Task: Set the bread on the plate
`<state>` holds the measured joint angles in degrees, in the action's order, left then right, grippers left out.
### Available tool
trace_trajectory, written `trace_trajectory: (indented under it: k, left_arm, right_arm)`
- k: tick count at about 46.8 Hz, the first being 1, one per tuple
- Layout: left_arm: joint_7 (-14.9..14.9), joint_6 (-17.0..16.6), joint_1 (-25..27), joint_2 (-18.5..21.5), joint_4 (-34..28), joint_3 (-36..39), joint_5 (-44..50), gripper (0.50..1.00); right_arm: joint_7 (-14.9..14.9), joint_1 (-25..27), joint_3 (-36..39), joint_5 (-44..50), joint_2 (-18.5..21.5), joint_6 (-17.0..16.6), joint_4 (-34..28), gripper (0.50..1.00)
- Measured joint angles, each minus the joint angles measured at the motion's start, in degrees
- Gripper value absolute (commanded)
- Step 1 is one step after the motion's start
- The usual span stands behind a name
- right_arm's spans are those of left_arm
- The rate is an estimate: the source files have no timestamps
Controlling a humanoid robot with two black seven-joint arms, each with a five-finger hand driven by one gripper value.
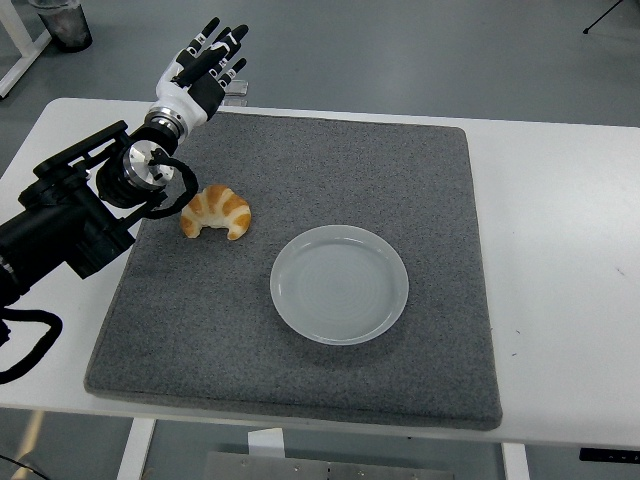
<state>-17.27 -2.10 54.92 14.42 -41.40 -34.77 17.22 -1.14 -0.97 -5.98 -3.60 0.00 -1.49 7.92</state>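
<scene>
White and flat, the counter [570, 250] runs along the near edge, and on it lies a large square mat of coarse grey felt [300, 190] with rounded corners. Toward the mat's near right sits a round, shallow plate of pale grey-white glaze [340, 284], smooth and bare. To the plate's left and a little farther back, apart from its rim, rests the golden-brown crescent croissant [216, 211], its ridged back arched away and both tips pointing near. Nothing lies between bread and plate but open felt. Just beside the croissant's left end is the black, bulky wrist of the left arm. Its black-and-white five-fingered hand [205, 65] reaches beyond the mat's far left corner, fingers straight and close together, holding nothing and well clear of the bread. A dark container [66, 24] stands on the floor beyond.
</scene>
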Motion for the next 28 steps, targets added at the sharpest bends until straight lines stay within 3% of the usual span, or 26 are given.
trace_trajectory:
  k: [21,28]
  left_arm:
    - [-0.4,0.0,0.1,0.3,0.1,1.3,-0.3,0.994]
    - [-0.3,0.0,0.7,1.7,0.4,1.5,-4.4,0.994]
  right_arm:
    - [0.0,0.0,0.0,0.0,0.0,0.0,0.0,0.952]
    - [0.0,0.0,0.0,0.0,0.0,0.0,0.0,0.952]
